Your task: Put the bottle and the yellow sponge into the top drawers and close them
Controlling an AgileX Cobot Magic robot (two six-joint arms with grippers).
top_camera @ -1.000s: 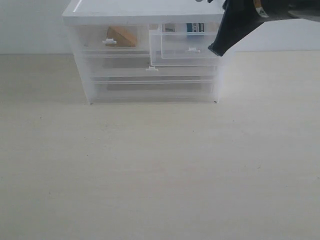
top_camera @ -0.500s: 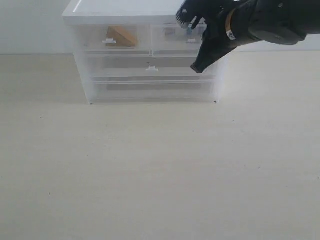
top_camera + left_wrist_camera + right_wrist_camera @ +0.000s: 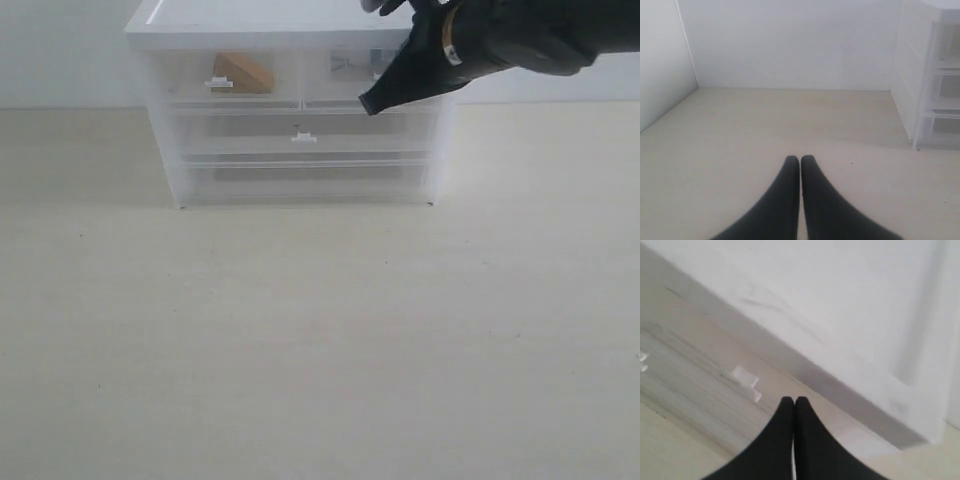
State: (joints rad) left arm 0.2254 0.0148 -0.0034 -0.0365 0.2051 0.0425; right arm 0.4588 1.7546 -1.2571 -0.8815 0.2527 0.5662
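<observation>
The yellow sponge (image 3: 243,72) lies inside the shut top left drawer (image 3: 190,75) of the white-topped cabinet (image 3: 250,20). The top right drawer (image 3: 340,85) is pushed in flush. Only a bit of the bottle's (image 3: 380,58) teal label shows through its front, the rest hidden behind my right arm. My right gripper (image 3: 370,104) is shut and empty, its tip against the top right drawer's lower edge. In the right wrist view that gripper (image 3: 793,400) points at the cabinet front near a white clip handle (image 3: 746,376). My left gripper (image 3: 800,159) is shut over bare table, away from the cabinet (image 3: 927,75).
Two full-width drawers sit below the top pair; the upper one has a central handle (image 3: 304,138). The pale table (image 3: 320,340) stretches out in front of the cabinet. A white wall (image 3: 790,45) stands behind and to the side.
The top right drawer, pulled out a second ago, now sits pushed in. My right gripper has swung down and leftward across that drawer's front.
</observation>
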